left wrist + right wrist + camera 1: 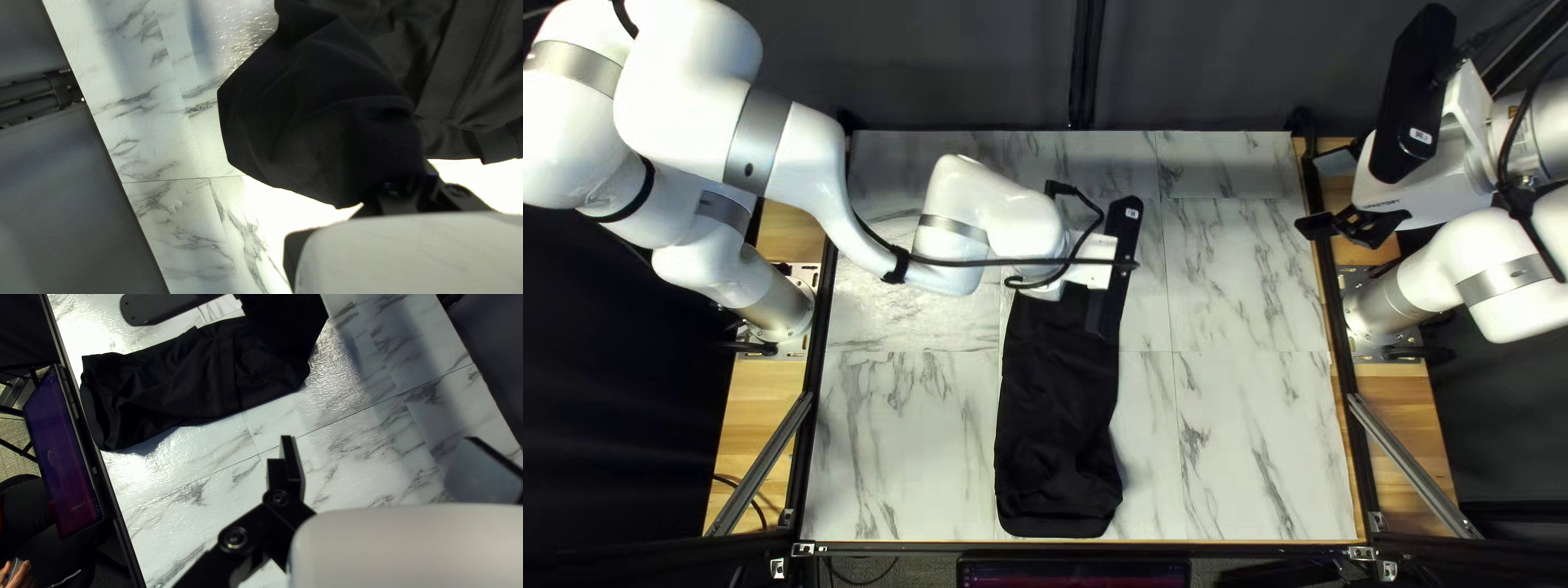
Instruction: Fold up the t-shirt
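Left arm: ours, white, reaching from the base at the left edge of the desk to over the t-shirt's far end.
Left tool: our left tool is pinching the t-shirt's cloth; in the left wrist view the fabric bunches around the fingers.
T-shirt, place: we have the t-shirt near the middle of the marbled desk, a long strip running from under our left tool almost to the near edge.
T-shirt, look: plain black, narrow and layered, its long sides uneven, the side toward our right arm bulging out close to the near end.
T-shirt, near end: blunt, with soft corners; in the right wrist view we see loose layers gaping a little there, and creases running along the cloth.
T-shirt, middle: a straight band like a seam or folded edge crosses the strip in our right wrist view.
T-shirt, far end: raised toward our left tool, a smooth dark flap with an angular outline spreading from the grip.
Screen: a monitor just beyond the desk's near edge.
Person: a hand beyond that edge, holding a small object.
Right tool: our right tool is spread wide, well apart from the t-shirt.
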You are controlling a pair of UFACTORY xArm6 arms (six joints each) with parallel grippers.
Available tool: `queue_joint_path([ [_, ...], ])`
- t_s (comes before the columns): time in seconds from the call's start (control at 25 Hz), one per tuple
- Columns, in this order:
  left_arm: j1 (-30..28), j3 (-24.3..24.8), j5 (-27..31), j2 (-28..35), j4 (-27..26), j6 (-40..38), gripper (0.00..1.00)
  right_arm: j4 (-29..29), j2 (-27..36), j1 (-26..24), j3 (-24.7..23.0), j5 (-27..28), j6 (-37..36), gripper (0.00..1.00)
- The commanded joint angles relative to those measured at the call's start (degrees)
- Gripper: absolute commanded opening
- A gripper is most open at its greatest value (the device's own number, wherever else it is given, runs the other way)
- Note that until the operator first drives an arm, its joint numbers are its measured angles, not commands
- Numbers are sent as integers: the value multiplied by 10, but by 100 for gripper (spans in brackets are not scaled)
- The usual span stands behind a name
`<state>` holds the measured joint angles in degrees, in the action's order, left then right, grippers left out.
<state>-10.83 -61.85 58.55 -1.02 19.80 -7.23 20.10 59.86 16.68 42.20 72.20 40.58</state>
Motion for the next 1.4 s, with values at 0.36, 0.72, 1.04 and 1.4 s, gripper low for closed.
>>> queue_joint_path([
  [0.36,-52,-25,-23,-109,14,-87,0,0,0,0,0,0,0,100],
  [0.72,-59,-6,-44,-108,-21,-45,100,0,0,0,0,0,0,100],
  [1.04,-14,71,-51,1,-35,15,100,0,0,0,0,0,0,100],
  [1.4,146,170,-133,62,-54,127,100,0,0,0,0,0,0,100],
])
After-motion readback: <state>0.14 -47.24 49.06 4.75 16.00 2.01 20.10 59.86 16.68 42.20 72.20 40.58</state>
